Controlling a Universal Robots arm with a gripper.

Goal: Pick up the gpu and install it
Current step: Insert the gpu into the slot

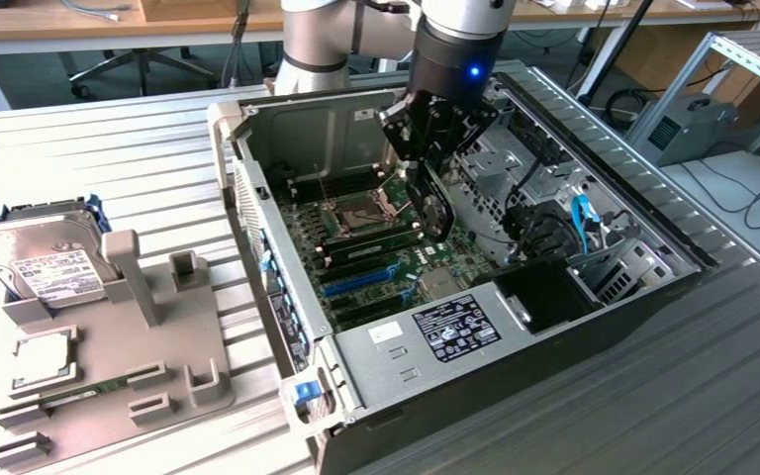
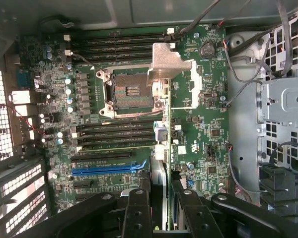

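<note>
The tool (image 1: 430,163), closed on the gpu (image 1: 433,208), holds it edge-down over the motherboard (image 1: 360,252) inside the open computer case (image 1: 308,134), clear of the walls; power-supply label (image 1: 457,325) text illegible.

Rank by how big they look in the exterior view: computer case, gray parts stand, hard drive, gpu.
1. computer case
2. gray parts stand
3. hard drive
4. gpu, seen at a slant, so unsure against the drive

In the exterior view the arm (image 1: 462,25) is cut off at 12 o'clock and the case (image 1: 380,416) at 6 o'clock. The gpu (image 2: 159,198) shows its fan face below the fingers (image 2: 137,213); the drive label (image 1: 52,272) cannot be read.
</note>
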